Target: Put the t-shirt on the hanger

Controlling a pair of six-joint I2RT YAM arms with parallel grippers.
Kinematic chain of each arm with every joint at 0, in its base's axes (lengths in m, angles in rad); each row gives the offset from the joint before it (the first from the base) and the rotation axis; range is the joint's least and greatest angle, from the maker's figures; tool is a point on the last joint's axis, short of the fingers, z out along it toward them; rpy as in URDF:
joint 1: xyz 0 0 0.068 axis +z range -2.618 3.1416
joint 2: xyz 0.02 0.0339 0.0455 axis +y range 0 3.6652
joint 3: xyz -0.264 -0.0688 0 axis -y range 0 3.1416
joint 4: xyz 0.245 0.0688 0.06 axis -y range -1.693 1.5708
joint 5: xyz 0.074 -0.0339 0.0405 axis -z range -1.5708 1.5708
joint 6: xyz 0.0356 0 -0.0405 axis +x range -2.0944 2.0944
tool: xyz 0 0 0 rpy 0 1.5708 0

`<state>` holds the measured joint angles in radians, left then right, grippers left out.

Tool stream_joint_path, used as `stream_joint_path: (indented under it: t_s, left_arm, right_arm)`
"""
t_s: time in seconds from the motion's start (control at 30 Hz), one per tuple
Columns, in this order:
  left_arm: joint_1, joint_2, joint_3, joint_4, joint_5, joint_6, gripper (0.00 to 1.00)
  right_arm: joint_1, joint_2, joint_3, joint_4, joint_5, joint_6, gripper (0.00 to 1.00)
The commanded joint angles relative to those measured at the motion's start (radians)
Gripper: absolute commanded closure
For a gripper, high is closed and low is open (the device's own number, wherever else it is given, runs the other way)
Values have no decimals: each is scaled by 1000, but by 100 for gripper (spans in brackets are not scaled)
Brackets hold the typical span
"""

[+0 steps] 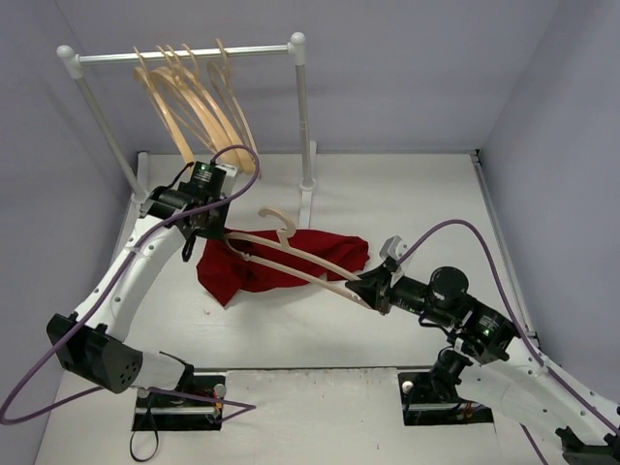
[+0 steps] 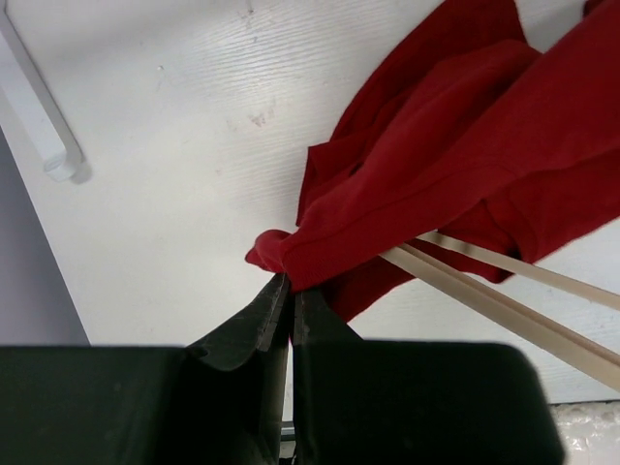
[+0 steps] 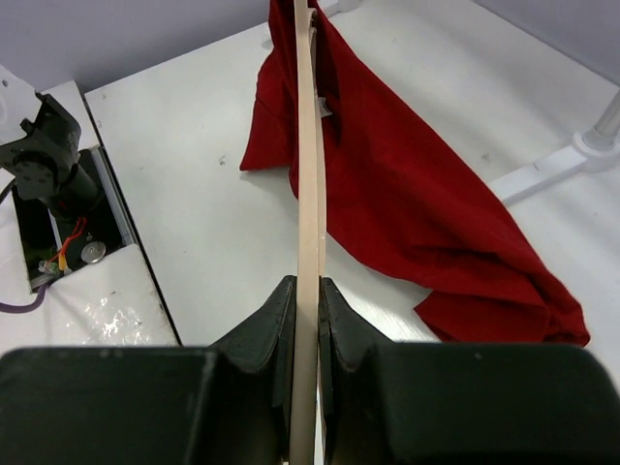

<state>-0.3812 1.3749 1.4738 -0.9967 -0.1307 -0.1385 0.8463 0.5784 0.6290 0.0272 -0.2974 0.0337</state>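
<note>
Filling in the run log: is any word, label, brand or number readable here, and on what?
No text is legible.
Green sticker on the left arm: too small to read.
Green sticker on the right arm: too small to read.
t-shirt and hanger: no print shows.

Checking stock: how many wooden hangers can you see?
6. Five hangers hang overlapping on the rail, so another may be hidden; one hanger, at the t-shirt, is clamped in the right tool.
</note>
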Motion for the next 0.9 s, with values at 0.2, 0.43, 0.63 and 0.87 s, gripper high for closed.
stream_joint_path:
  t_s: [0.2, 0.43, 0.63, 0.87]
  left_arm:
    - [-62, -32, 144, -44, 22, 96, 100]
    - [-53, -11, 395, -97, -62, 197, 100]
    - [-45, -14, 471, -92, -15, 250, 100]
    - [-85, -47, 485, -92, 89, 173, 100]
  right_arm:
    - [9, 75, 141, 205, -194, -109, 100]
    - [8, 102, 274, 215, -258, -138, 100]
    - [8, 149, 334, 219, -335, -122, 100]
    - [8, 200, 297, 276, -259, -115, 100]
